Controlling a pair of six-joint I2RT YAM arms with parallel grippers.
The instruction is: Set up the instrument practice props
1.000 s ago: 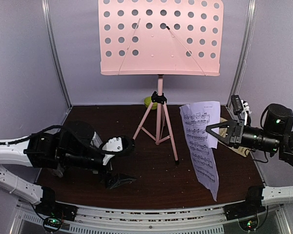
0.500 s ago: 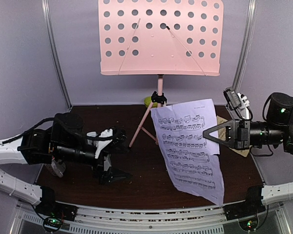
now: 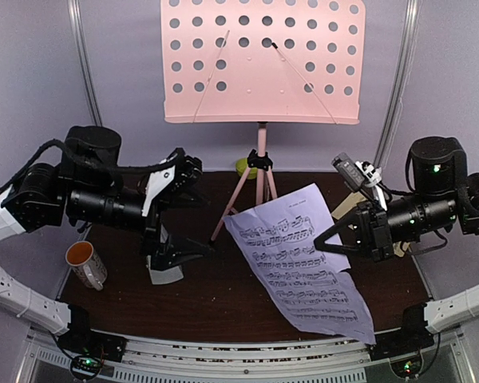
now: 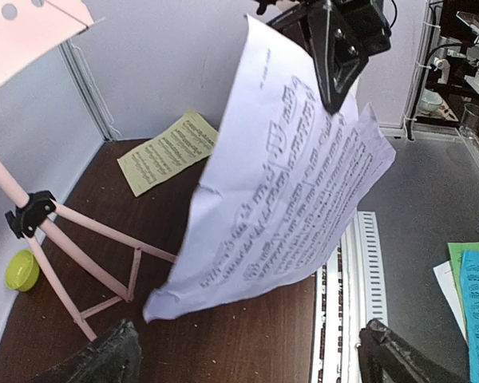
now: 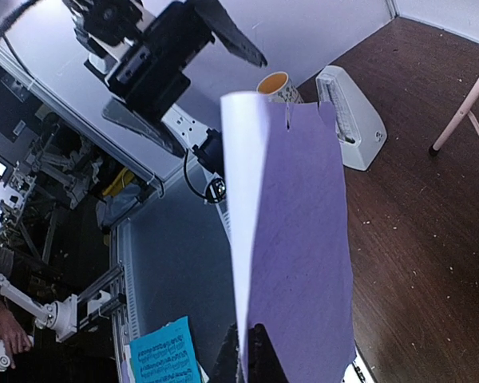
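The pink music stand (image 3: 263, 60) is upright at the back on its tripod (image 4: 80, 239), its perforated desk bare. My right gripper (image 3: 323, 238) is shut on the right edge of a lavender sheet-music page (image 3: 300, 267), which hangs tilted in the air over the table's middle. In the right wrist view the page (image 5: 299, 231) rises edge-on from the shut jaws (image 5: 251, 355). My left gripper (image 3: 190, 209) hovers wide open to the left of the page, holding nothing. The grey metronome (image 5: 350, 118) sits under it at the left. A pale-yellow page (image 4: 166, 150) lies flat at the back right.
A white mug with an orange inside (image 3: 85, 262) is at the left edge, beside the metronome (image 3: 163, 272). A lime-green bowl (image 4: 21, 270) sits behind the tripod. Off the front rail lie blue and green sheets (image 4: 477, 303).
The right arm swung the lavender page left toward the middle and tilted it flatter. The left arm rose higher above the table and opened a little wider, uncovering the mug and metronome.
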